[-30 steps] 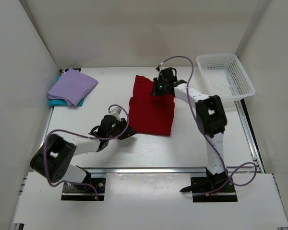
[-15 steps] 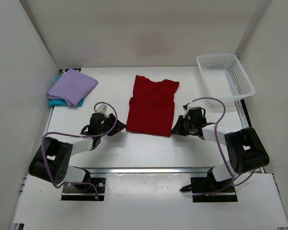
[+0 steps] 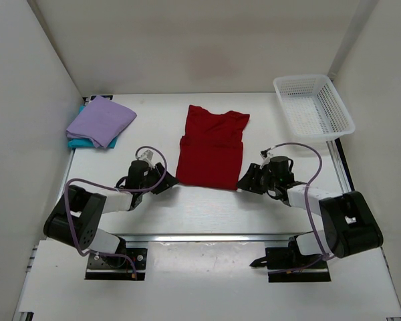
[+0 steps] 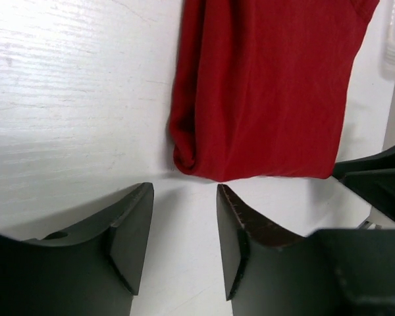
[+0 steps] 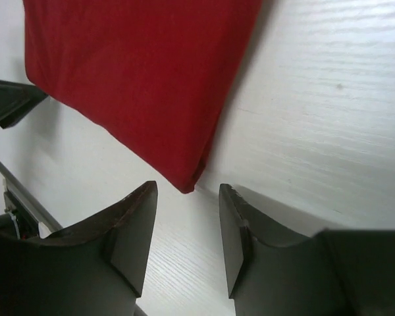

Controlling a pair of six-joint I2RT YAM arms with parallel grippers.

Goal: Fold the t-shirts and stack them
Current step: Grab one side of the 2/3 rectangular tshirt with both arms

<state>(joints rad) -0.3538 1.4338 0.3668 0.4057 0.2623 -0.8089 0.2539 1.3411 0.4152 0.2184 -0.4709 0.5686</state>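
Left pincer [image 3: 166,182] and right pincer [image 3: 246,180]: both parted, empty, newly lowered to the near corners of the red shirt [image 3: 210,150], lying flat mid-worktop [image 3: 207,207], the right just released from its far edge, so likely poised for the next fold.

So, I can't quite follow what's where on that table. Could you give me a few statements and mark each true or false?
1. The lavender shirt lies on top of the teal shirt. True.
2. The dark red shirt lies in the white basket. False: it lies flat on the table, and the basket is empty.
3. Both grippers are clamped on the dark red shirt. False: the left gripper and right gripper stand open, just short of its near corners.
4. The basket sits at the table's far right corner. True.
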